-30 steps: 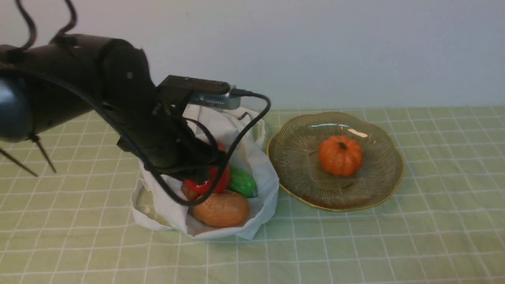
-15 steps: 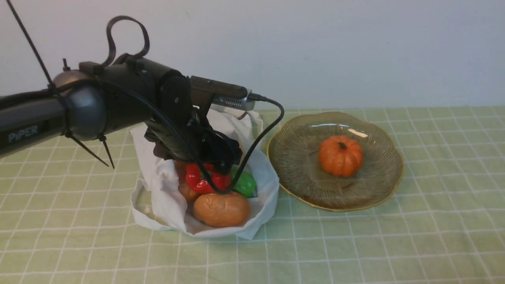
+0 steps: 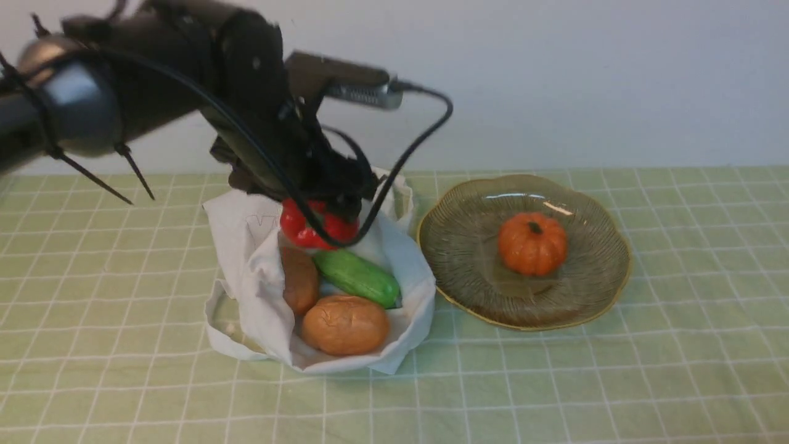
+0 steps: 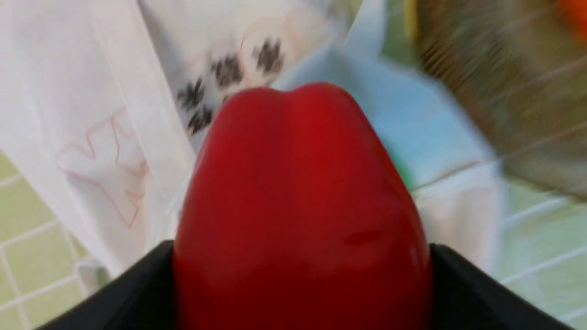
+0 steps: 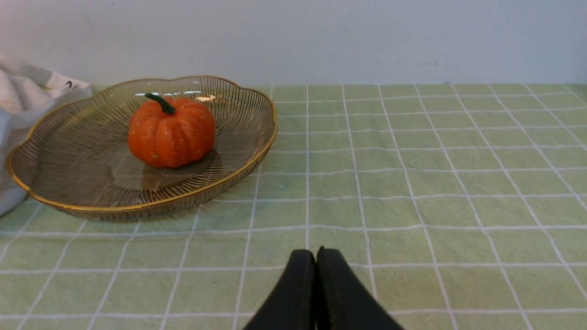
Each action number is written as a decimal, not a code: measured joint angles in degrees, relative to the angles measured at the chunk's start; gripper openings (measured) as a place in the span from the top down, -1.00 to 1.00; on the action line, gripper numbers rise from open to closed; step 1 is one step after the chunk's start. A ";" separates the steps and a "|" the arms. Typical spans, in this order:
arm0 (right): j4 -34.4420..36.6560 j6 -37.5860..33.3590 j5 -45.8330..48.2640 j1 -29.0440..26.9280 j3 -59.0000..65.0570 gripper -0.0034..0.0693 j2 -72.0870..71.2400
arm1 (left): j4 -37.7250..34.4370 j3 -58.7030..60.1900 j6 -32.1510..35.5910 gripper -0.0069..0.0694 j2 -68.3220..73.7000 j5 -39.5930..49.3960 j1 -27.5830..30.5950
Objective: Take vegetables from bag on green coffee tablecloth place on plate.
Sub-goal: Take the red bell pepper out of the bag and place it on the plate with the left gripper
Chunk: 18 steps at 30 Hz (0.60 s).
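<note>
White bag (image 3: 259, 290) sits left on the green tablecloth (image 3: 555, 382), holding two potatoes (image 3: 345, 324) and a cucumber (image 3: 357, 277). Above its mouth the left fingers (image 4: 137, 293) clamp the red pepper (image 3: 317, 227), clear of the other vegetables. The carry step appears in hand; the next move calls for swinging right to the plate (image 3: 592, 296) and releasing beside the pumpkin (image 3: 532, 242). Farther right, the right fingers (image 5: 298, 293) are pressed together, empty.

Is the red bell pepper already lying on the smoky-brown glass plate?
No, the red bell pepper hangs in the left gripper above the white cloth bag; the plate holds only an orange pumpkin.
</note>
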 joint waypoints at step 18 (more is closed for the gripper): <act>0.00 0.00 0.00 -0.11 0.00 0.95 0.00 | -20.80 -3.33 15.16 -0.74 20.01 -30.58 -9.88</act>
